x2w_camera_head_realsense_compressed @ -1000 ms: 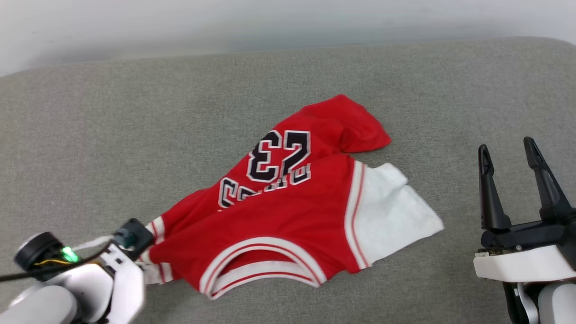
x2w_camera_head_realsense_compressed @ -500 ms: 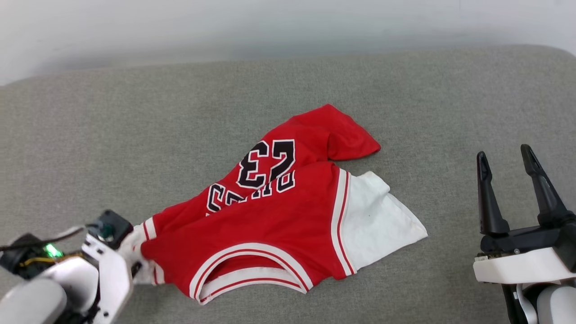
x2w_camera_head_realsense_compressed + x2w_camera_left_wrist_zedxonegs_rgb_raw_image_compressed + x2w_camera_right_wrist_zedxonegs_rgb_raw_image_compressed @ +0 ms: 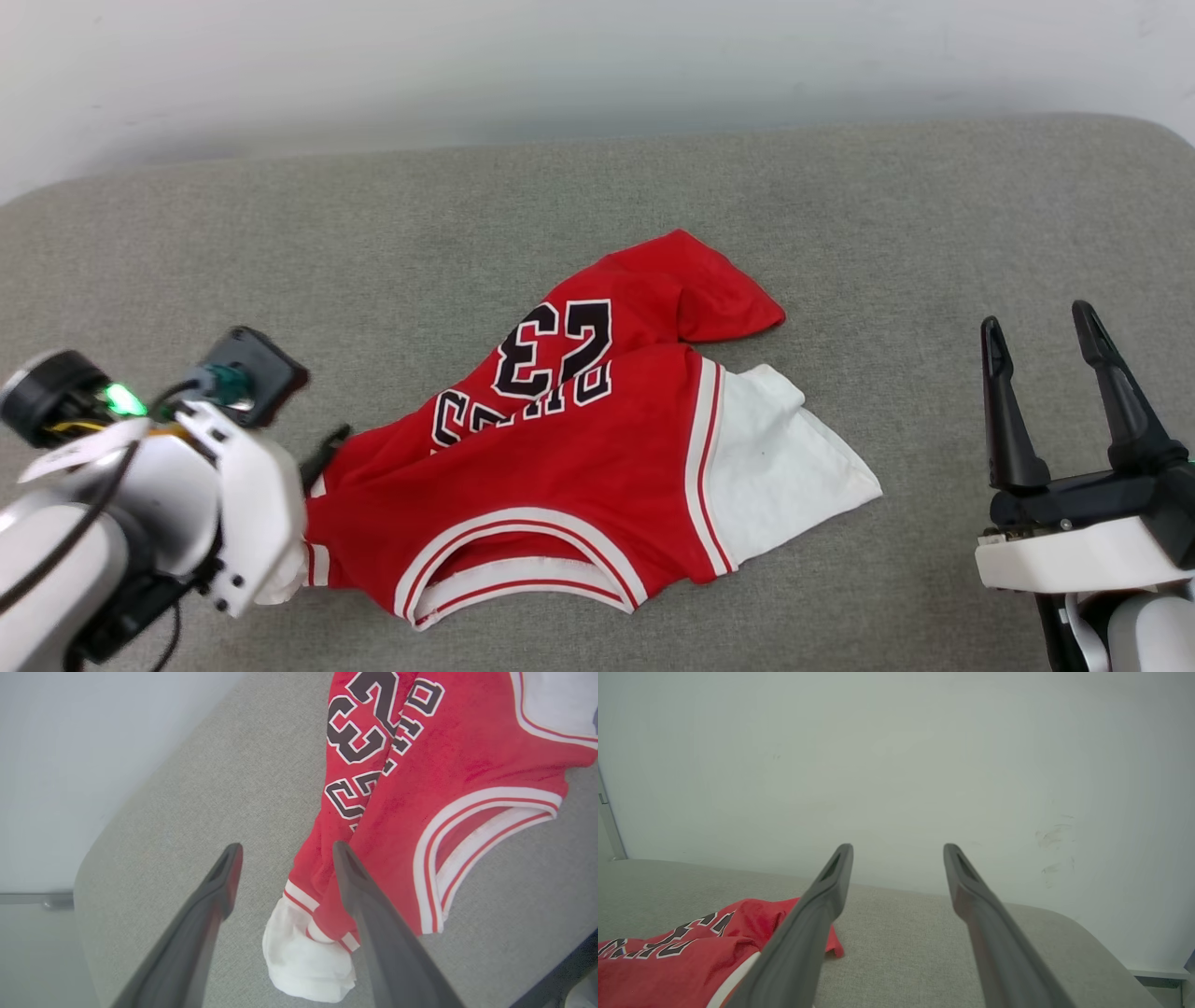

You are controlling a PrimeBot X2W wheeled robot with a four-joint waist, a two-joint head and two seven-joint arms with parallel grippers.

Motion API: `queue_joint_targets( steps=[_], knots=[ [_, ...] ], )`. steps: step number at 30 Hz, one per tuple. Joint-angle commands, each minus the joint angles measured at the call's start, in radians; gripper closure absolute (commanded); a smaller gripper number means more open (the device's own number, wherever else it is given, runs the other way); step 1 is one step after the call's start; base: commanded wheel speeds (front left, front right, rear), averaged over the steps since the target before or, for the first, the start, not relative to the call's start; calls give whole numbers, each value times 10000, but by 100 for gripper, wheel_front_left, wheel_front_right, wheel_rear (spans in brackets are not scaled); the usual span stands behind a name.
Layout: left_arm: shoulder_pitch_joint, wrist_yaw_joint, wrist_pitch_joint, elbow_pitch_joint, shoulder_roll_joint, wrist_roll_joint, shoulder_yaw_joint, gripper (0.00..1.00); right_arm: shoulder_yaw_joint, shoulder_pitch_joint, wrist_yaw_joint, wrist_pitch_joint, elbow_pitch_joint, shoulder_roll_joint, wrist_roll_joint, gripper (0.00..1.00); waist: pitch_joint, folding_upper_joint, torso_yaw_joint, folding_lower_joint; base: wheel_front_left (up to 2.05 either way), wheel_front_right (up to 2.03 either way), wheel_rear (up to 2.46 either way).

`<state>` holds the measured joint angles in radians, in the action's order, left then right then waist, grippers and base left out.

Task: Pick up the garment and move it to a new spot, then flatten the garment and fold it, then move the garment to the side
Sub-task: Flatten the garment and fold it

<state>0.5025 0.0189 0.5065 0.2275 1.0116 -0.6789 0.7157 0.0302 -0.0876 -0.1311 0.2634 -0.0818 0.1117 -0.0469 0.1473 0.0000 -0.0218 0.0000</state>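
Red jersey shirt with white sleeves [image 3: 560, 467] lies crumpled on the grey fabric surface [image 3: 233, 243]; left gripper [image 3: 284, 851] has just let its sleeve [image 3: 303, 961] go (jaws wide now), right gripper [image 3: 1036, 317] idle, fingers spread. Flattening looks next.

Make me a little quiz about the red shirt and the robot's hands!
1. True or false: the left hand is gripping the shirt.
2. What number is printed on the shirt?
3. Pick one. The shirt is: A) spread out flat, B) rumpled and folded over itself, C) hanging in the air.

Key: 1. False, the hand is open. 2. 23. 3. B.
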Motion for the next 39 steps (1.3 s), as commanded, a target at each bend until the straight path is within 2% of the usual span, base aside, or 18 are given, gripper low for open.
queue_joint_targets(
  steps=[1, 8, 12, 24, 25, 31, 34, 39],
  knots=[
    [105, -81, 107, 84, -145, -115, 101, 0, -11, -66, 7, 19, -33, -16, 6, 0, 44, 0, -34, 0, 0, 0, 0],
    [-28, -878, 1592, 202, -711, -1047, 1078, 0, -80, -319, 7, 19, -84, 85, 14, 0, 418, 0, -292, 0, 0, 0, 0],
    [8, -1117, 2157, -158, -753, -902, 1631, 0, -85, -446, 7, 19, -124, 74, 4, 0, 710, 0, -453, 0, 0, 0, 0],
    [-154, -1406, 2145, -2089, -1606, -706, 2886, 0, -195, -801, 7, 20, -116, 63, 112, 0, 1244, 0, -655, 0, 0, 0, 0],
    [113, -1445, 1772, -2182, -1629, -552, 2906, 100, -167, -765, 7, 19, -75, 109, 116, 0, 1111, 0, -614, 0, 0, 0, 0],
    [894, -1458, 885, -1271, -1602, -186, 2542, 100, -93, -546, 7, 19, -73, 161, 94, 0, 700, 0, -559, 0, 0, 0, 0],
    [1100, -1454, 577, -722, -1837, -35, 2466, 100, -53, -505, 7, 19, -79, 147, 63, 0, 548, 0, -564, 0, 0, 0, 0],
    [1032, -1351, 150, -392, -2594, 92, 2650, 100, -45, -413, 7, 19, -106, 109, 27, 0, 498, 0, -589, 0, 0, 0, 0]
  ],
)
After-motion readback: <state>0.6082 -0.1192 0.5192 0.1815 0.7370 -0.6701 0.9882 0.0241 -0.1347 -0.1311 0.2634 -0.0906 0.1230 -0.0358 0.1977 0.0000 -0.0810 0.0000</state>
